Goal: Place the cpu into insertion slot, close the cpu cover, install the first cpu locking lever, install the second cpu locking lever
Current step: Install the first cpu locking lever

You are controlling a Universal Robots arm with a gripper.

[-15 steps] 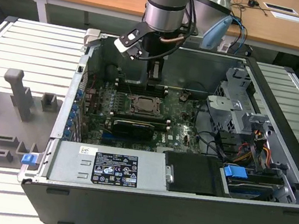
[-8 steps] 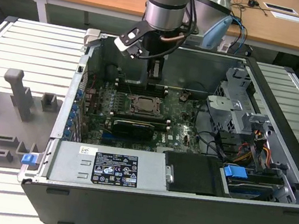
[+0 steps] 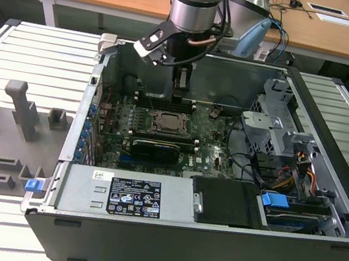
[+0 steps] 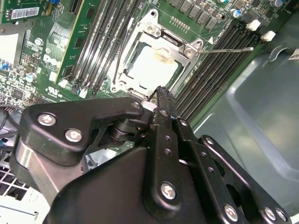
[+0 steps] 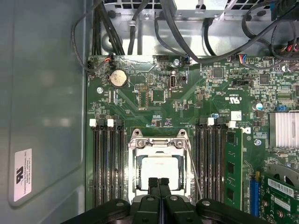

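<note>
REMOTE RIG, SOCKET STAGE: Inside the open computer case [image 3: 141, 252], my arm's gripper [image 5: 159, 183] hangs low over the socket [image 3: 169, 123] on the green board [image 5: 140, 107]. Its two fingers [image 5: 153, 186] are clenched together with nothing between them. The chip [image 5: 159, 170] lies flat in the socket. Its pale face shows through the window of the metal cover [image 5: 159, 141], which appears folded down around it. I judge the closed fingers serve as one narrow tip, suited to pushing rather than grasping. In the second wrist view that tip sits just beside the socket's edge. A thin wire lever [image 4: 229, 49] juts sideways over the memory slots [image 4: 219, 70], apart from the frame and seemingly unlatched. Whether the other lever is locked I cannot tell.
</note>
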